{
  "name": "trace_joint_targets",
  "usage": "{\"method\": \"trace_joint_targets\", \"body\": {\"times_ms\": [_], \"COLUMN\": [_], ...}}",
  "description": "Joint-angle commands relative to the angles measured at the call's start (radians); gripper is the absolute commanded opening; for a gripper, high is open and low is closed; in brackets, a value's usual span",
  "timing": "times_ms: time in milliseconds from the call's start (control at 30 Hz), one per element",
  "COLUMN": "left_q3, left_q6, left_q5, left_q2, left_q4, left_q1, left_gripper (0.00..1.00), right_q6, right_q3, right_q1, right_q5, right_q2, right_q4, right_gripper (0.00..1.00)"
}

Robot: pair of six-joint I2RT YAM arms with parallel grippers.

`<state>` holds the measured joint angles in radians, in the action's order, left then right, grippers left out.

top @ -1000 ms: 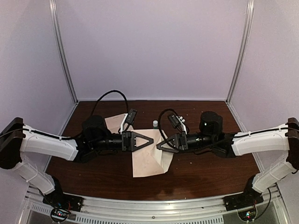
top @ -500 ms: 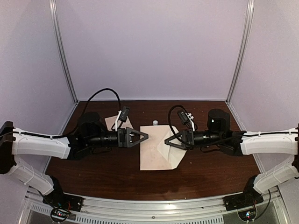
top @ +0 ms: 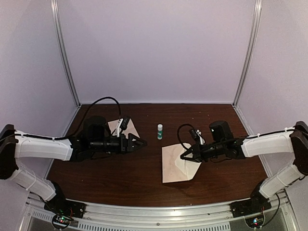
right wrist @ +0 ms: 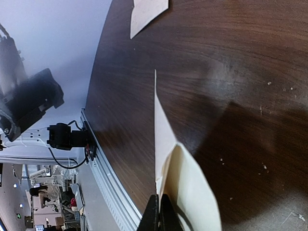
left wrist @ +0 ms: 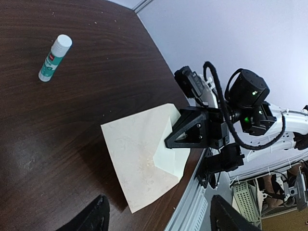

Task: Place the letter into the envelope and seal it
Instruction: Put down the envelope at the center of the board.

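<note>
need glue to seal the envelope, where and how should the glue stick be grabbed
Take the glue stick round its green body, below the white cap. It seems to stand upright on the table, apart from the envelope, so come in level from the left arm's side, where the open left gripper is nearest, one finger on each side.

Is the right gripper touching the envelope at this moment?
Touching. The left wrist view shows the right gripper closed on the folded flap of the envelope. The right wrist view shows the flap's edge pinched in that gripper.
</note>
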<state>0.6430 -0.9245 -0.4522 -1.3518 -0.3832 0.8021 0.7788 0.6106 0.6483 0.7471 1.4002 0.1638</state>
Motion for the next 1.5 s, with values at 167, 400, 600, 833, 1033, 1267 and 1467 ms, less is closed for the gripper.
{"method": "trace_joint_targets", "body": {"times_ms": [167, 400, 600, 833, 1033, 1267, 1467], "left_q3": [0.003, 0.01, 0.025, 0.046, 0.056, 0.079, 0.096], "left_q6": [0.011, 0.026, 0.047, 0.071, 0.078, 0.081, 0.074], "left_q5": [-0.027, -0.004, 0.021, 0.047, 0.069, 0.086, 0.082], "left_q2": [-0.055, -0.051, -0.046, -0.035, -0.028, -0.061, -0.092], "left_q4": [-0.031, 0.007, 0.051, 0.104, 0.127, 0.132, 0.118], "left_q1": [-0.003, -0.003, -0.003, -0.003, -0.003, 0.008, 0.026], "left_gripper": [0.71, 0.72, 0.72, 0.72, 0.72, 0.71, 0.67], "right_q6": [-0.059, -0.137, -0.226, -0.277, -0.308, -0.314, -0.291], "right_q3": [0.06, 0.132, 0.192, 0.223, 0.228, 0.28, 0.292], "right_q1": [-0.015, -0.016, -0.016, -0.015, -0.015, 0.026, 0.04], "right_q5": [-0.036, -0.114, -0.281, -0.39, -0.402, -0.454, -0.593], "right_q2": [0.17, 0.17, 0.105, 0.03, 0.021, 0.048, 0.071], "right_q4": [-0.055, -0.225, -0.428, -0.56, -0.588, -0.63, -0.672], "right_gripper": [0.07, 0.4, 0.59, 0.72, 0.81, 0.77, 0.57]}}
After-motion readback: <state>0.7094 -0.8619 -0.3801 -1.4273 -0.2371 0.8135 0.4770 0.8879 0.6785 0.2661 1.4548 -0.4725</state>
